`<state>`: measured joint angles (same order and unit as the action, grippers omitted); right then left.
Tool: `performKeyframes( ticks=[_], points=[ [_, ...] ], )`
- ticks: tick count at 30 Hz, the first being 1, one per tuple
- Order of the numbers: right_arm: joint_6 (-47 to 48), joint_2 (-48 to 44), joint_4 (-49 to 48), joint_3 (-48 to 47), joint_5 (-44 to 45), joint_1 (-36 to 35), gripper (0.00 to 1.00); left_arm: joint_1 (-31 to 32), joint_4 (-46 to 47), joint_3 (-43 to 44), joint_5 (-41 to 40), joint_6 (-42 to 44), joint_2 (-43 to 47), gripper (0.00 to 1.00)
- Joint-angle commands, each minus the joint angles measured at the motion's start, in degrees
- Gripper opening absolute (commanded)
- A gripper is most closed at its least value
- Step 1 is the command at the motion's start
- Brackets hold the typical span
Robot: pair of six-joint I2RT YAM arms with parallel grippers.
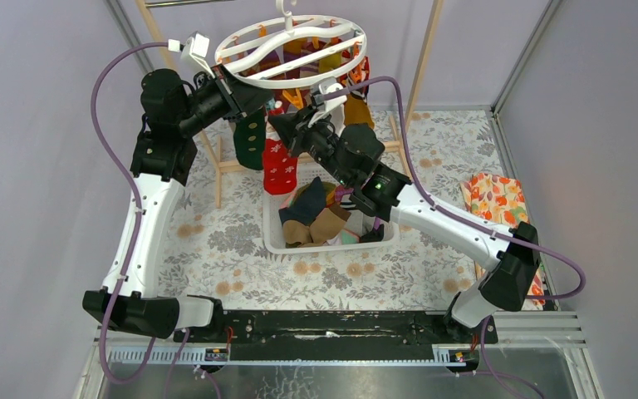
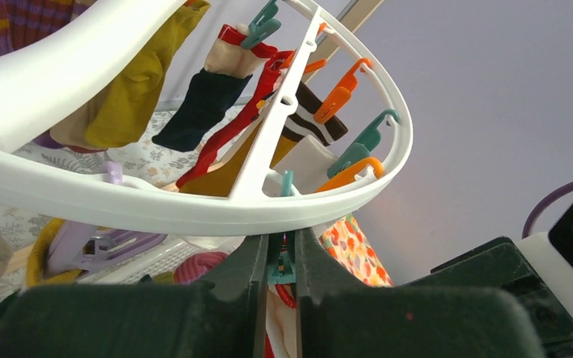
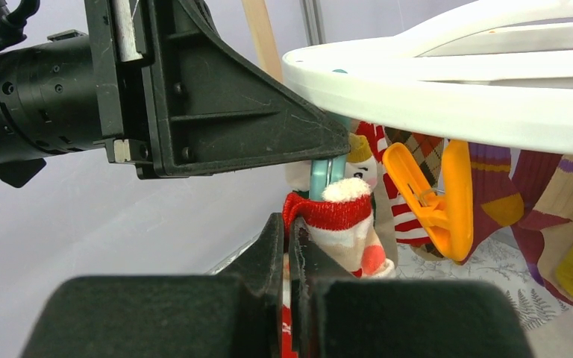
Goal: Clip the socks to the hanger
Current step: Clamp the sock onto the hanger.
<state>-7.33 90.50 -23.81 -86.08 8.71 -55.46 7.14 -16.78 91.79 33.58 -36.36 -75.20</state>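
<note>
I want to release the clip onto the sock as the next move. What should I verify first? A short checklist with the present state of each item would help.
1. Left jaws squeeze the teal clip under the hanger rim: ok.
2. Right jaws are shut on the Santa sock: ok.
3. Sock top is raised up to the teal clip: ok.
4. Sock top sits inside the clip's mouth: cannot tell, as the left finger hides it.
5. Neighbouring orange clip hangs to the side, not caught on this sock: ok.
</note>
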Motion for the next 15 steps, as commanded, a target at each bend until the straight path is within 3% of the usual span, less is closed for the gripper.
performKeyframes(
  ticks=[1, 3, 15],
  points=[
    [0.6, -0.2, -3.1, -3.4, -0.5, -0.5, 0.0, 0.3, -0.4, 0.0, -0.2, 1.0, 1.3, 0.23],
    [0.7, -0.1, -3.1, -3.7, -0.5, -0.6, 0.0, 0.3, -0.3, -0.2, -0.2, 1.0, 1.5, 0.36],
    [-0.6, 0.4, -4.3, -3.7, -0.2, 0.7, 0.0, -0.3, -3.8, 1.0, -0.8, 4.2, 4.3, 0.77]
  ],
)
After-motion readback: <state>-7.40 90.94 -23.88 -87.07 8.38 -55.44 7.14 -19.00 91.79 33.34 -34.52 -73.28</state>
